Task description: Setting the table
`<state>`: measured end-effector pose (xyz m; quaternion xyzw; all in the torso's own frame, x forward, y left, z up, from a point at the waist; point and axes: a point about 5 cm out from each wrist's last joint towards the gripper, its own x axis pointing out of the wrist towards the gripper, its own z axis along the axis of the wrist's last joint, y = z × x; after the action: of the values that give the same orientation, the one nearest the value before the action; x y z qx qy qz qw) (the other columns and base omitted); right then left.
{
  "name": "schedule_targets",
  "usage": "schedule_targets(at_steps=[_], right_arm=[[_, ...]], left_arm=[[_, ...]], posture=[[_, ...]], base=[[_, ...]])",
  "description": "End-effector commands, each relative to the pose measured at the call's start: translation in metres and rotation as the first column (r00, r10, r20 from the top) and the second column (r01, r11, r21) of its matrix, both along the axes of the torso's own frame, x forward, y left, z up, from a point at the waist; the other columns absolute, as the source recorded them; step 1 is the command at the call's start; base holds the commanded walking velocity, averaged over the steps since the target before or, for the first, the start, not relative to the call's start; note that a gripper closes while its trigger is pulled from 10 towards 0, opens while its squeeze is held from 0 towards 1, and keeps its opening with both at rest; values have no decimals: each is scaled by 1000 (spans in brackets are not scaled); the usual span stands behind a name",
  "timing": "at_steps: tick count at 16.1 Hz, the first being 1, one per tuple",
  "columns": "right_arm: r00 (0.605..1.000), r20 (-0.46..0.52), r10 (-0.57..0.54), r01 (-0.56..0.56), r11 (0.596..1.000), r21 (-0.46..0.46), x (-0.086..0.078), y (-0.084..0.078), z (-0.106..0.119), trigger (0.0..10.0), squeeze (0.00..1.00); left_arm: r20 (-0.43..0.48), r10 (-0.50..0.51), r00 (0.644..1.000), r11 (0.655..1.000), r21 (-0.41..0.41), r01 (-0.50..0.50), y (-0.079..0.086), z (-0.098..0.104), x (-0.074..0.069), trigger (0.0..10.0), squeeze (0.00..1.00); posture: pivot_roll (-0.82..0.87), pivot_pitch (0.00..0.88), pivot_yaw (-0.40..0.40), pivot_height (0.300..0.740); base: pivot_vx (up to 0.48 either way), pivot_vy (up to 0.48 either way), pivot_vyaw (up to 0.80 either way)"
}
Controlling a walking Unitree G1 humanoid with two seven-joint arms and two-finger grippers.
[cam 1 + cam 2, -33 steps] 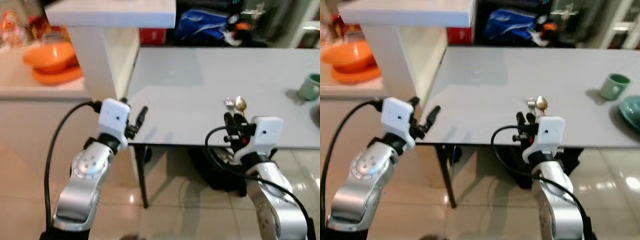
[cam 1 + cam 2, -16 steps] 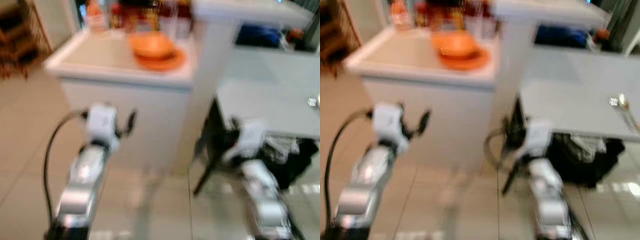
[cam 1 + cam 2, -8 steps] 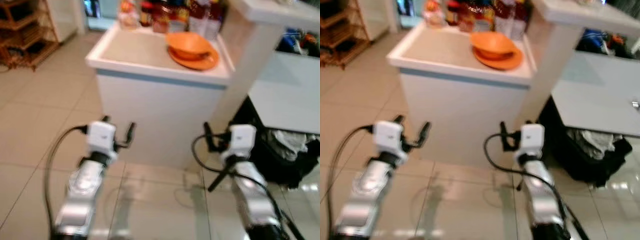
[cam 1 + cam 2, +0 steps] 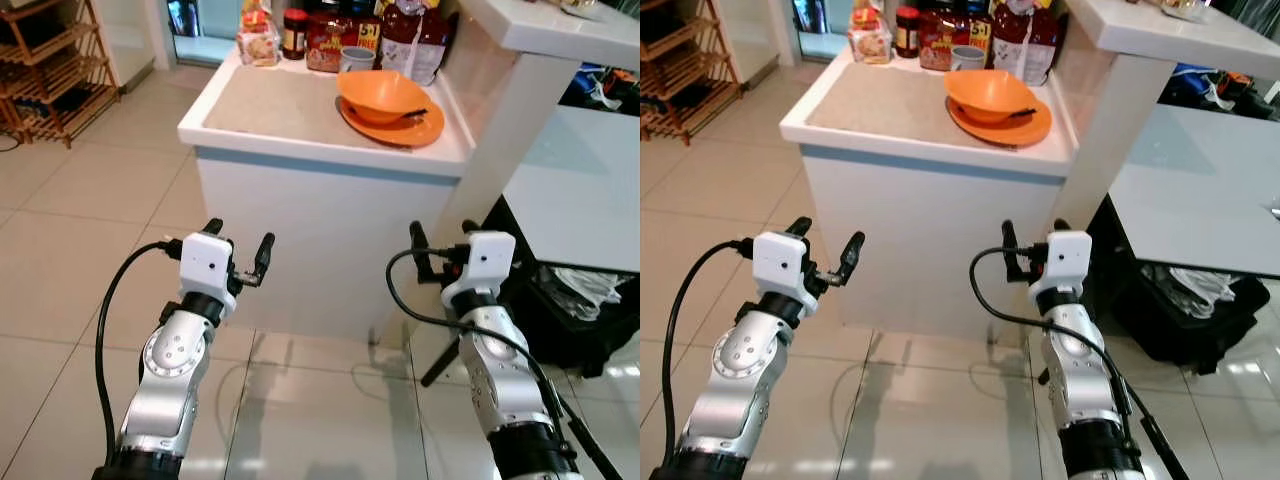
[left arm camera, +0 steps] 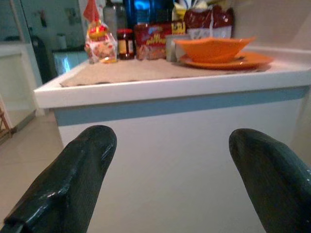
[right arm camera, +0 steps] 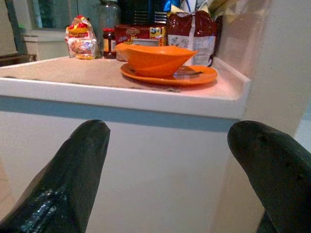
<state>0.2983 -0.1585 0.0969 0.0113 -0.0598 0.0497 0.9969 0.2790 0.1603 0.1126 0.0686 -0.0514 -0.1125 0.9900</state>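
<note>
Right eye view: robot stands before a white counter, both arms raised, nothing carried.
Left pincer (image 4: 825,250): released, fingers spread, empty; held short of the counter's front panel.
Right pincer (image 4: 1030,240): released, empty; likewise short of the panel, higher than the counter's edge.
Orange bowl (image 4: 988,94): sits in the orange plate (image 4: 1025,128) on the tabletop (image 4: 880,105), beyond the right pincer, further across from the left one.
Utensil: a dark handle seems to lie on the plate against the bowl; too small to name.
Packets and jars (image 4: 940,30): lined up at the tabletop's far edge, behind the bowl.
Grey table (image 4: 1200,200): off to the right pincer's outer side, probably where the setting goes.
Risk: both pincers sit just higher than the tabletop; sinking while reaching forward would likely strike the panel. Lifting the plate alone could let the loose bowl slide.
Room: glossy tiled floor (image 4: 920,420); wooden rack (image 4: 680,60) beyond the left pincer's outer side; black bag (image 4: 1200,310) under the grey table.
</note>
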Motion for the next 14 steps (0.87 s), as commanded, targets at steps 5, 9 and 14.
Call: schedule_targets(at_steps=[5,9,14], right_arm=[[998,67,-4,3,1000,10,10,-4,18,10000,0],[995,100,-27,24,999,35,11,-8,25,10000,0],[981,183,62,-82,991,102,11,0,51,10000,0]], left_arm=[[29,-63,998,998,27,62,-6,10,13,10000,0],[47,-83,995,996,23,82,-9,17,23,10000,0],[100,-76,992,997,32,74,2,34,28,10000,0]], posture=[[77,0,-38,740],[70,0,-22,740],[67,0,-15,740]], base=[[406,0,0],[407,0,0],[405,0,0]])
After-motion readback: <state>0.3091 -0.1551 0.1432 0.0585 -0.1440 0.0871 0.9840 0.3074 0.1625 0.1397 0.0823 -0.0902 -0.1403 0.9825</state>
